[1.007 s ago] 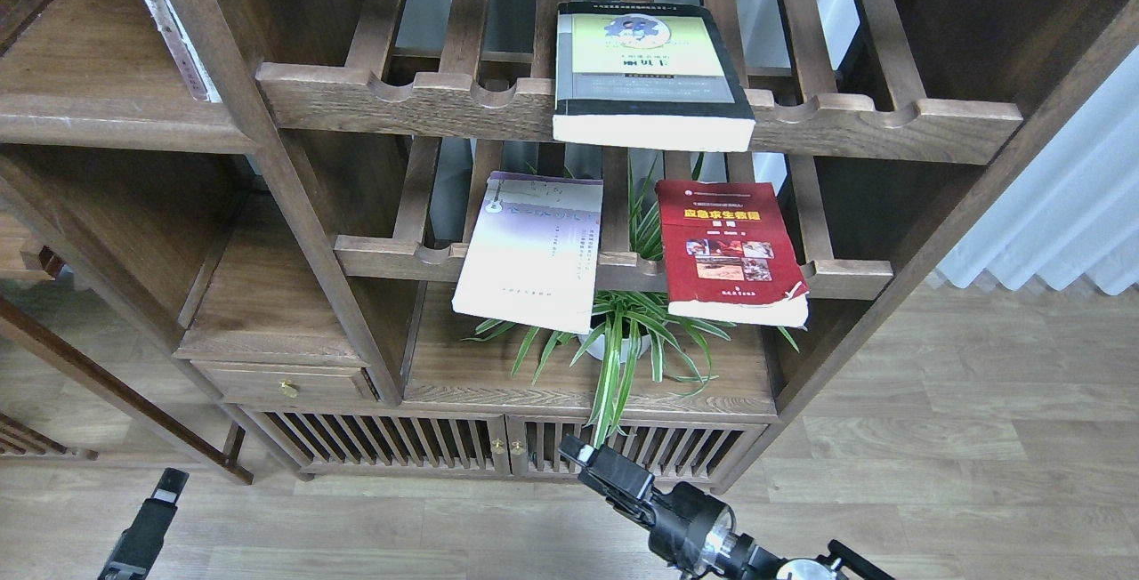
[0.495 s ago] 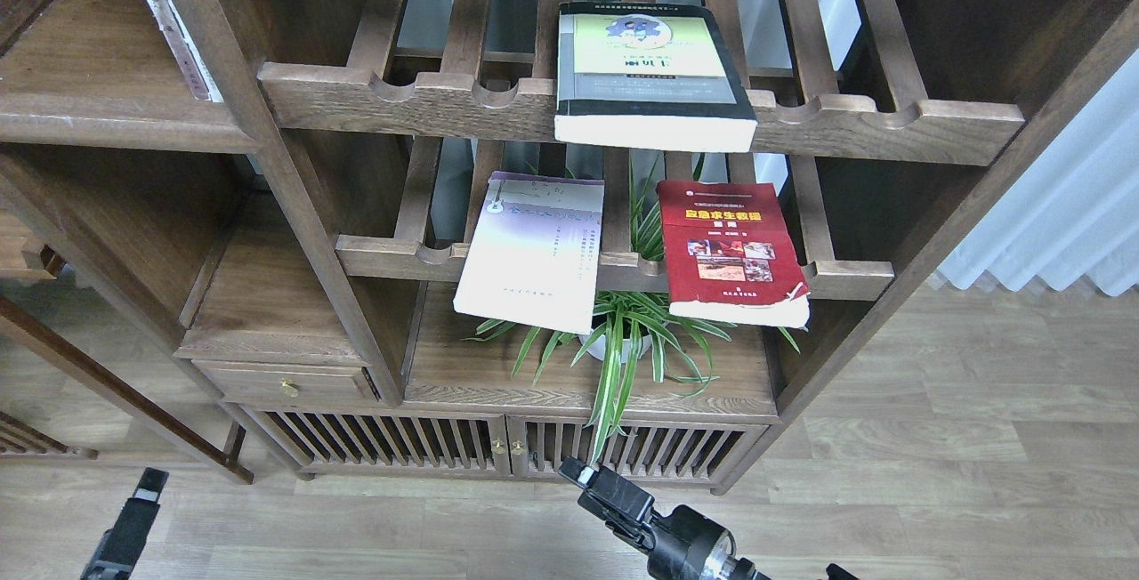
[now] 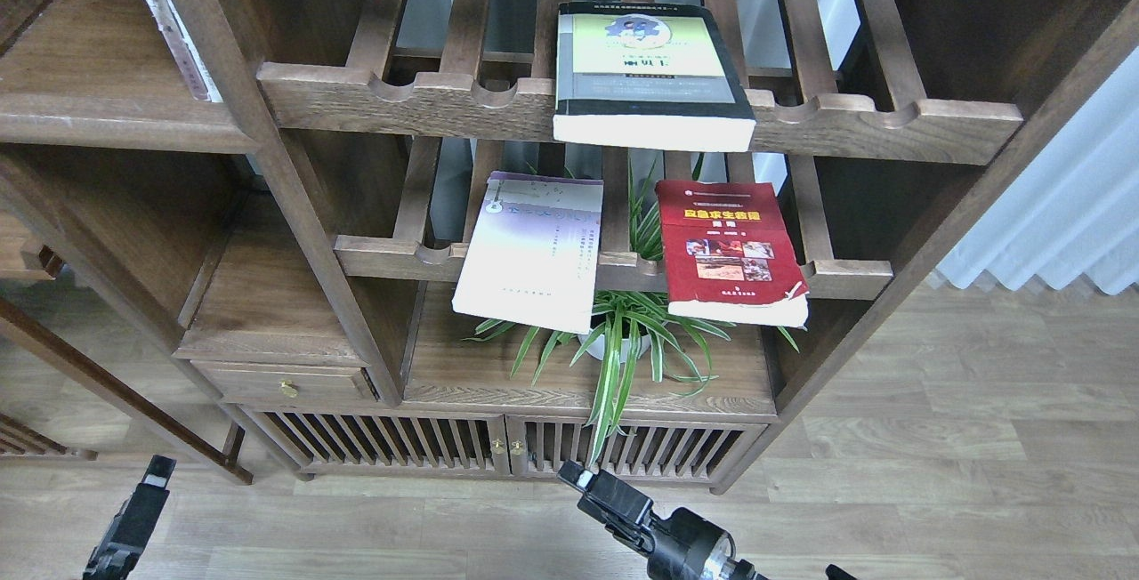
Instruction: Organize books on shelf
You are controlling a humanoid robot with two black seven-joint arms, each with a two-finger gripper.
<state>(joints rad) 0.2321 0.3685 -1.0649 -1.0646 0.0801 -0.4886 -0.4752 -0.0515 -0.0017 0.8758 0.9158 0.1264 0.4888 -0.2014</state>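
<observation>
Three books lie flat on slatted racks. The thick yellow-green-and-grey black-bordered book (image 3: 651,73) is on the upper rack, overhanging its front rail. The pale lavender-white book (image 3: 532,251) and the red book (image 3: 728,251) with yellow title lie side by side on the lower rack, both overhanging. A flat solid shelf board (image 3: 98,113) with a rounded front edge is at the upper left. My left gripper (image 3: 149,487) is low at the bottom left over the floor. My right gripper (image 3: 589,482) is low at the bottom centre, below the cabinet doors. Both are dark, and their fingers cannot be told apart.
A potted spider plant (image 3: 627,340) stands on the solid bottom board (image 3: 463,375) under the two lower books. A small drawer (image 3: 285,382) and slatted cabinet doors (image 3: 498,447) sit below. A white-edged object (image 3: 169,20) leans at the upper left. White curtain (image 3: 1059,215) at right.
My right gripper has sunk slightly lower in the view. My left gripper has shifted a little to the left. The books have not moved.
</observation>
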